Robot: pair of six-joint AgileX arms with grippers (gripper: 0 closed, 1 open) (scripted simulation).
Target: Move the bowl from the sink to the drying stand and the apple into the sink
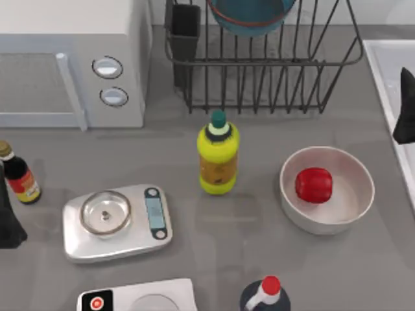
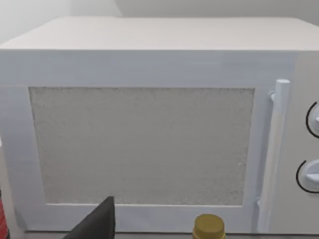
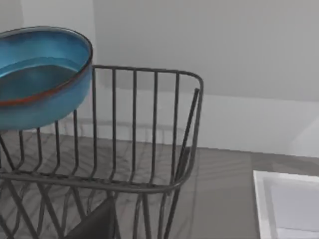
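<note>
**Bowl is racked; the apple is your next pick**

Start at the near edge of the surface (image 1: 214,253): a red-capped dark bottle (image 1: 264,297) and a white device with a red-and-white round mark (image 1: 136,298) sit there, clear of your route. That mark carries no letters you can read.

A little farther in, the apple (image 1: 314,184) rests inside the white bowl (image 1: 327,190), towards the right edge and just beside the sink (image 1: 389,84). The yellow bottle (image 1: 218,155) stands mid-surface; its brownish label is unreadable. The kitchen scale (image 1: 117,221) lies to the left, its display blank, and the small sauce bottle (image 1: 19,176) at the left edge has a red label whose writing cannot be made out.

For the step in hand, bring your right gripper (image 1: 405,110), now a dark shape over the sink at the right edge, back and down over the apple. Descend vertically so the fingers clear the white bowl's rim, and close across the fruit's widest part. I cannot tell whether that gripper is wide or narrow; the same holds for the left gripper (image 1: 10,223), parked at the left edge facing the microwave (image 2: 149,124).

At the far edge, the bowl (image 3: 40,74) sits tilted in the drying stand (image 3: 149,149).
</note>
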